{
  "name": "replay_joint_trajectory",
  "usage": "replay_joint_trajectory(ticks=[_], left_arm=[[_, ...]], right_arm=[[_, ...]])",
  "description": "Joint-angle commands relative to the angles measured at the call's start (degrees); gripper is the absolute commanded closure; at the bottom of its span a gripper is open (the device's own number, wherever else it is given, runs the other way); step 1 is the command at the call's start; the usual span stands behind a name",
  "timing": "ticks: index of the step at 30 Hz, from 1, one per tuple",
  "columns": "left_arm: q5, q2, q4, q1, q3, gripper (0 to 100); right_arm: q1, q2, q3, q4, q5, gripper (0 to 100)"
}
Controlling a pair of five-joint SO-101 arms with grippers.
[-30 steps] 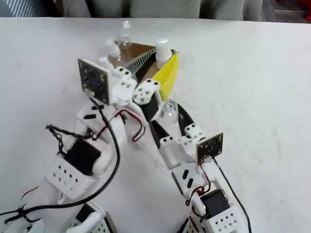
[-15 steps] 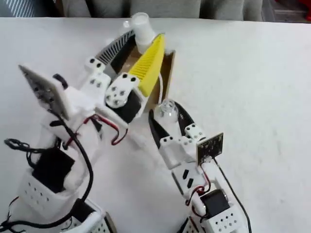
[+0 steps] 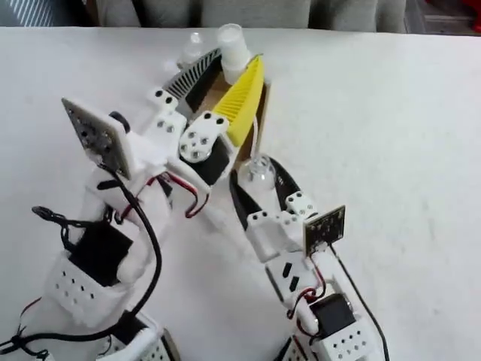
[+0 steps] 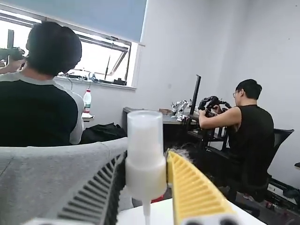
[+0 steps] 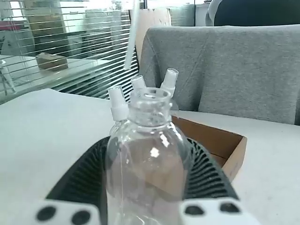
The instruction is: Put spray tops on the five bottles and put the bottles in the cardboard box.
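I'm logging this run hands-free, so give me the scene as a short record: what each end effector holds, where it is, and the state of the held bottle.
left end effector: shut on a spray top, held high near the cardboard box
right end effector: shut on a clear bottle, upright, beside the box
held bottle's neck: open, no spray top on it yet
behind it: three capped bottles
surface: white table
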Motion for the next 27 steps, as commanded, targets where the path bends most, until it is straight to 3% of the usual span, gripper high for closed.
replay_joint_trajectory(ticks=[1,4,13,27], left_arm=[[1.1,0.3,-3.5,0.0,1.2,98],[2.7,0.3,-6.8,0.1,4.2,98],[3.0,-0.1,-6.6,0.2,6.3,98],[2.6,-7.4,0.3,4.1,19.3,98]], right_arm=[[-0.2,-0.5,-2.3,0.2,-0.4,98.2],[-0.2,-0.5,-2.3,0.2,-0.3,98.2],[-0.2,-0.5,-2.3,0.2,-0.3,98.2],[-0.3,-0.8,-2.3,1.7,-0.2,98.3]])
